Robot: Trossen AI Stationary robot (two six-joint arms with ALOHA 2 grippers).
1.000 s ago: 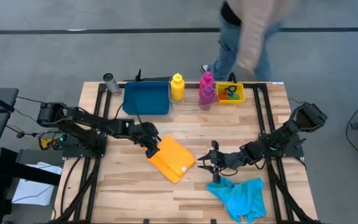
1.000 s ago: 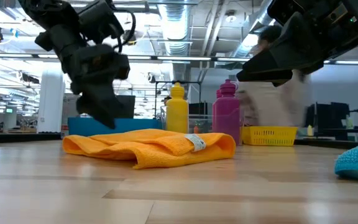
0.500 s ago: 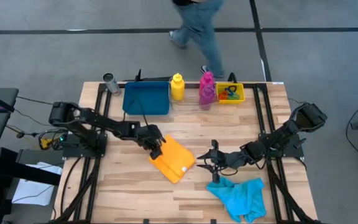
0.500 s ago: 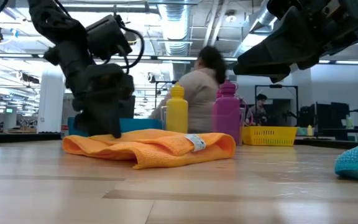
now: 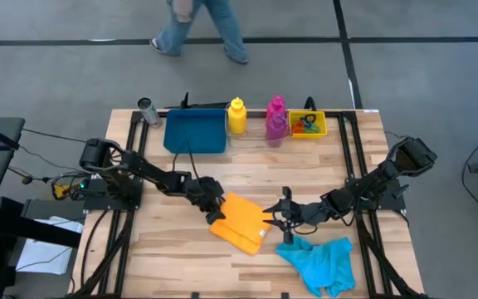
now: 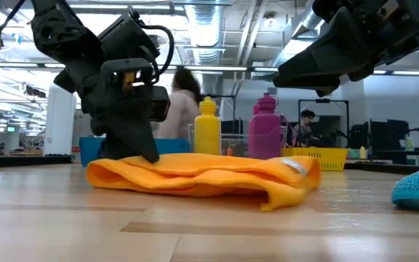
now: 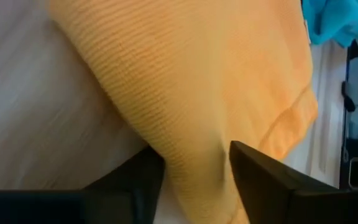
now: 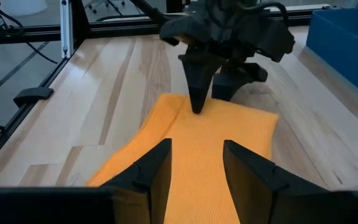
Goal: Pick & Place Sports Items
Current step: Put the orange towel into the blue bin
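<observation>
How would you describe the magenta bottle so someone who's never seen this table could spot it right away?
Look along the far edge of the wooden table, where things stand in a row. The magenta bottle is upright between the yellow bottle and the small yellow bin. It is one of two pink-purple bottles in that row.

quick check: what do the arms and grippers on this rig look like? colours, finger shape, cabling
Both arms are dark, near-black, jointed links. The left gripper and right gripper each end in two flat, wedge-shaped dark fingers, tapering to points. Black cables loop in the open near the left wrist. No markings readable.
</observation>
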